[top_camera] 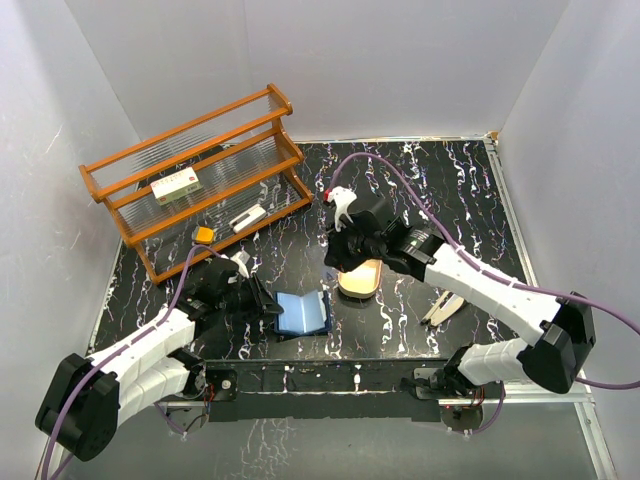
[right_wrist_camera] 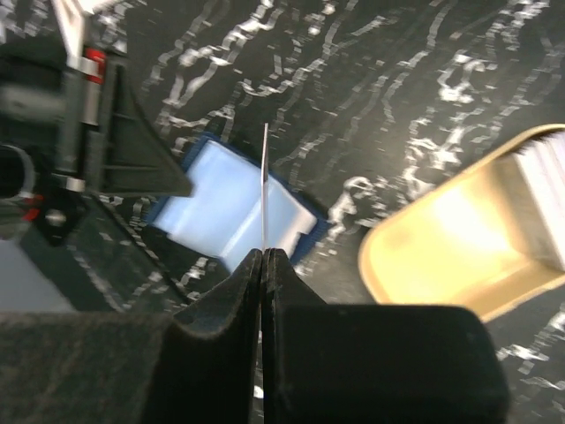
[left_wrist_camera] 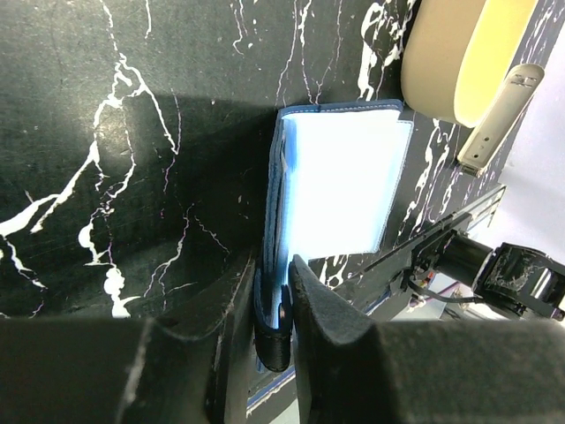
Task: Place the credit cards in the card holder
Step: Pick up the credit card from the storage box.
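The card holder (top_camera: 302,313) lies open on the black marbled table, light blue inside up. It also shows in the left wrist view (left_wrist_camera: 340,181) and the right wrist view (right_wrist_camera: 234,208). My left gripper (top_camera: 262,300) is slightly open around the holder's left flap (left_wrist_camera: 284,300). My right gripper (top_camera: 343,262) hovers above the table between the holder and the tan tray. It is shut (right_wrist_camera: 266,252) on a thin credit card (right_wrist_camera: 265,177), seen edge-on and upright over the open holder. More greyish cards (right_wrist_camera: 543,194) lie in the tray.
The oval tan tray (top_camera: 360,280) sits just right of the holder. A pale tongs-like object (top_camera: 440,308) lies to its right. A wooden rack (top_camera: 200,170) at the back left holds a white box with red marks (top_camera: 177,186) and small items.
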Robot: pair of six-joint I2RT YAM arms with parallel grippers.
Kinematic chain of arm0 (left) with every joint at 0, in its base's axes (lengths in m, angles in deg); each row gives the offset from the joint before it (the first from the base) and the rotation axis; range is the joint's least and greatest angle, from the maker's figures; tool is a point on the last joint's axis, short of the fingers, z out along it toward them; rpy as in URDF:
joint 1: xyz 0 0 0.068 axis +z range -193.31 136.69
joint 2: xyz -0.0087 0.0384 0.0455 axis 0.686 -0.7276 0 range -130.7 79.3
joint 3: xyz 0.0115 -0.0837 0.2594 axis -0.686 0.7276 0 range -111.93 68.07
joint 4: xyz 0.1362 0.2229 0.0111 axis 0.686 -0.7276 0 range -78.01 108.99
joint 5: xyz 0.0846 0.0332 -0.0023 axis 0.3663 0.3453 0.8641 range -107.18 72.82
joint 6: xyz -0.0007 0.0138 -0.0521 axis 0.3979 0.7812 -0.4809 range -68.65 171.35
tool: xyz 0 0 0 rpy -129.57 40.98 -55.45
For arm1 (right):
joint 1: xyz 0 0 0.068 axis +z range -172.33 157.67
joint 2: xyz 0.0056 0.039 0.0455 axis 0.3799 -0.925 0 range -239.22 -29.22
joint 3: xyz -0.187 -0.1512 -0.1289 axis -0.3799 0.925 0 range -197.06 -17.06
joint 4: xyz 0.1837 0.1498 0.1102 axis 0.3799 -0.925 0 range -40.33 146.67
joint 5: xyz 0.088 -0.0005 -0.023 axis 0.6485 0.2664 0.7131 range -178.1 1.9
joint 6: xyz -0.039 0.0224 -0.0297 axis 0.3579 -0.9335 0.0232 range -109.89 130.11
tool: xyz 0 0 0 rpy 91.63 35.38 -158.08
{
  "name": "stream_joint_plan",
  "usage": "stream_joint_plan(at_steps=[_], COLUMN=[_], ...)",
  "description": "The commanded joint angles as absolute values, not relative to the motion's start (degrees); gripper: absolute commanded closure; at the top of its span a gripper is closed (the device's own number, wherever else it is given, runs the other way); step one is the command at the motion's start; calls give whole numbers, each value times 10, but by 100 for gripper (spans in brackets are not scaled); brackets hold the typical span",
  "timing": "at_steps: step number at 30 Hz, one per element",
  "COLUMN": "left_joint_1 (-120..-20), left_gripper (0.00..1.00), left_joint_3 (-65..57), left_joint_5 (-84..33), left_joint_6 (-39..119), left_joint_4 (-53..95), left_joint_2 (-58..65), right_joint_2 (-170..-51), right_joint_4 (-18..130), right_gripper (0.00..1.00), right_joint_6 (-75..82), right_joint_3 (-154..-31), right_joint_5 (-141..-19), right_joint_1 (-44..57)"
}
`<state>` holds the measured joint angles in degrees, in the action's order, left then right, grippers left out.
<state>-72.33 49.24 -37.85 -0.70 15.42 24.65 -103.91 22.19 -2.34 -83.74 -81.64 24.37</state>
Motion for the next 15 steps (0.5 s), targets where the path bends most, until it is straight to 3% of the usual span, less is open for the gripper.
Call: stream_joint_plan(at_steps=[1, 15], left_joint_1=[-722, -722], left_gripper=[79, 73], left_joint_3=[471, 477], left_joint_5=[-368, -350], left_joint_6=[-3, -5], left_joint_4=[131, 118], left_joint_2=[256, 270], right_joint_2=[-1039, -1099], right_joint_4=[320, 434], right_gripper=[100, 100], right_joint_6=[-151, -283], right_joint_3=[-822, -721], right_joint_5=[-742, -749], right_joint_1=[251, 258])
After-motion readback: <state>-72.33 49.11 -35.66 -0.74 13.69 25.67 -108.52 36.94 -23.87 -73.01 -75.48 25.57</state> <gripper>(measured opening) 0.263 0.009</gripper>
